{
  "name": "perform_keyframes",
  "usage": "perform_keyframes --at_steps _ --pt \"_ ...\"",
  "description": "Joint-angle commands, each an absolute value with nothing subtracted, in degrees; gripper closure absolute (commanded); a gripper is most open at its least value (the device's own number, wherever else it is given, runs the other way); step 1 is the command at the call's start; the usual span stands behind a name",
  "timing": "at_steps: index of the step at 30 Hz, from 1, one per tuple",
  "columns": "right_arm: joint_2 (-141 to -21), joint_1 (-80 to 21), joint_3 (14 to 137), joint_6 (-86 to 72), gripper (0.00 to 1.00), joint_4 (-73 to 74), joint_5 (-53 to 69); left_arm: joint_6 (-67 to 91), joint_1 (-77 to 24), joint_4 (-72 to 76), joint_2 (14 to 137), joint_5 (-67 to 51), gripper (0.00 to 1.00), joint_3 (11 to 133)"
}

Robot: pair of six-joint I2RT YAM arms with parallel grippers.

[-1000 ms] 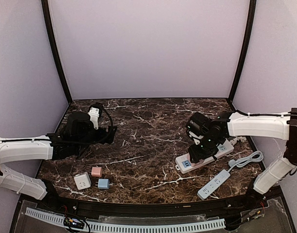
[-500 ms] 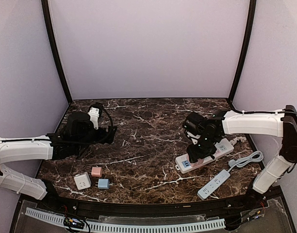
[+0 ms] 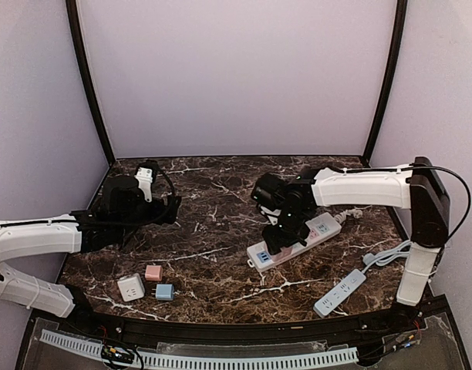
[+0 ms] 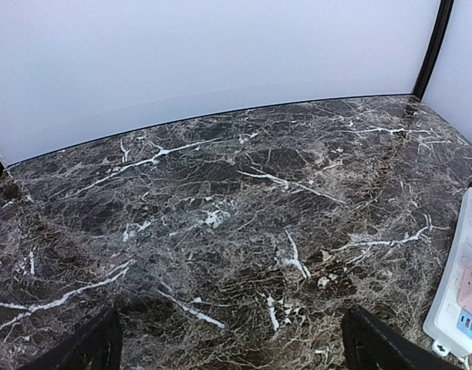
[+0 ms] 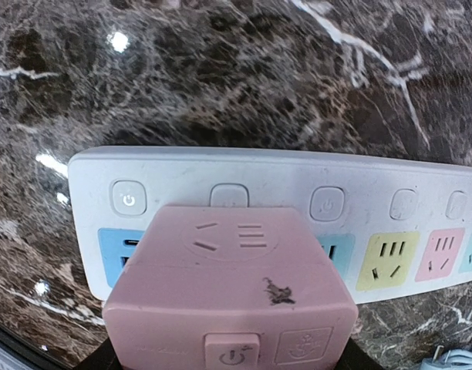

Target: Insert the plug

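A pink cube plug fills the bottom of the right wrist view, and my right gripper is shut on its sides. The plug sits pressed against the white power strip, covering a socket between the blue USB block and the blue outlet; its prongs are hidden. From above, the right gripper stands over the near end of the strip, mid-table. My left gripper hovers open over bare marble at the left, both fingers spread wide with nothing between them. The strip's end shows at the right edge of the left wrist view.
Three small cube adapters lie near the front left: white, pink and blue. A second white power strip with its coiled cable lies at the front right. Purple walls close in the table.
My right arm has swung left with the pink plug, and the power strip has slid left across the table with it. The left arm has barely shifted.
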State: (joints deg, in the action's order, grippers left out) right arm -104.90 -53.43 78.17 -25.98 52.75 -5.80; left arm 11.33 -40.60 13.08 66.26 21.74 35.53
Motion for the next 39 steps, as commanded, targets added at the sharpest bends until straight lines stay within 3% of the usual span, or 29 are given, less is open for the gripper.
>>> perform_keyframes --at_steps 1,5,8,14,20,30,39 --pt "-113.53 -55.73 83.44 -25.12 1.0 46.9 -0.27 11.04 -39.96 11.43 65.12 22.26 0.01 34.52" --pt "-117.88 -55.96 90.07 -24.49 0.94 46.72 -0.25 11.06 -39.46 11.72 65.42 21.79 0.01 34.45" --pt "-119.64 -55.91 93.07 -23.89 0.83 47.02 -0.56 11.43 -39.23 11.69 65.68 21.5 0.01 34.38" --pt "-117.81 -55.92 94.44 -23.82 0.38 46.29 -2.6 13.66 -39.16 9.0 65.64 20.5 0.01 35.18" --pt "-110.18 -55.98 91.39 -24.23 0.04 42.91 -3.84 19.21 -39.34 5.16 62.55 16.14 0.02 32.85" --pt "-94.1 -59.56 79.3 -27.38 0.01 33.55 -9.1 30.45 -42.98 -8.78 55.63 21.13 0.06 30.48" --pt "-76.26 -62.29 58.34 -30.79 0.01 21.26 -12.57 42.22 -45.08 -18.75 53.14 16.6 0.06 31.08"
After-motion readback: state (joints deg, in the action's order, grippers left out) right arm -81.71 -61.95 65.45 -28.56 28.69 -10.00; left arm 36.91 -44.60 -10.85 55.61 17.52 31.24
